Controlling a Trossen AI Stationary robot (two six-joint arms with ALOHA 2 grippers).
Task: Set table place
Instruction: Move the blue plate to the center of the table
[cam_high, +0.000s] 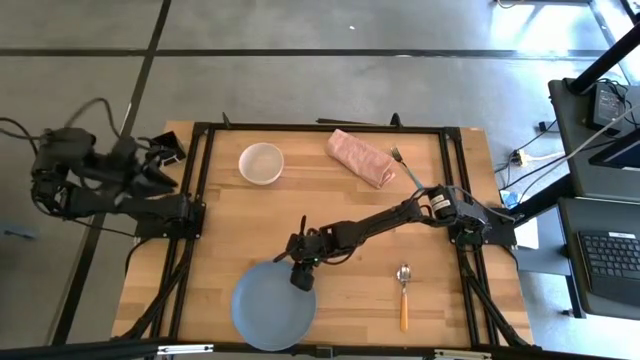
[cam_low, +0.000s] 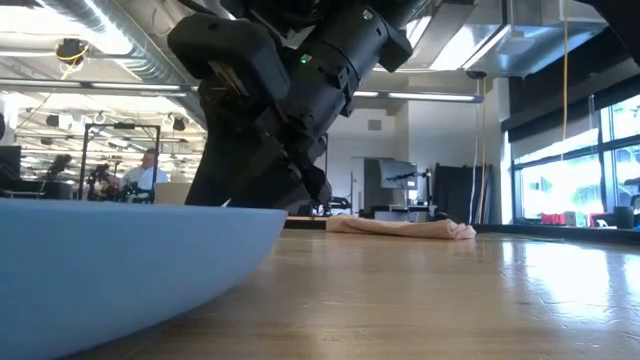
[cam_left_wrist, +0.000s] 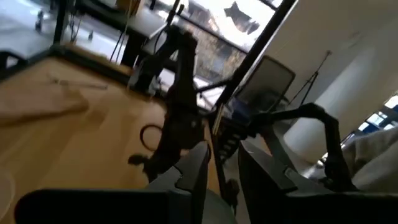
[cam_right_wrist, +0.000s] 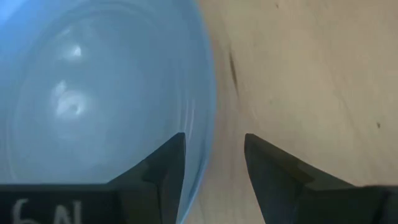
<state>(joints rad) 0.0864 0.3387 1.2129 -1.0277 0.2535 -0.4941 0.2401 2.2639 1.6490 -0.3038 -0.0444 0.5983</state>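
The round grey-blue plate (cam_high: 272, 305) rests flat on the wooden table (cam_high: 350, 215) at the near edge, left of centre. It also fills the left of the low view (cam_low: 100, 260). My right gripper (cam_high: 302, 278) is open and points down over the plate's far right rim. In the right wrist view (cam_right_wrist: 214, 168) one finger stands over the plate's inside and the other over the bare wood, with the rim (cam_right_wrist: 205, 124) between them and not visibly touched. The white bowl (cam_high: 261, 163) stands at the far left. The orange-handled spoon (cam_high: 404, 295) lies near right and the fork (cam_high: 405, 165) far right. My left gripper (cam_left_wrist: 221, 180) is open and empty, off the table's left edge.
A folded pink cloth (cam_high: 360, 157) lies at the far edge between bowl and fork and also shows in the low view (cam_low: 400, 228). Bare wood lies across the table's middle and near right. People sit in the room beyond the table (cam_low: 150, 170).
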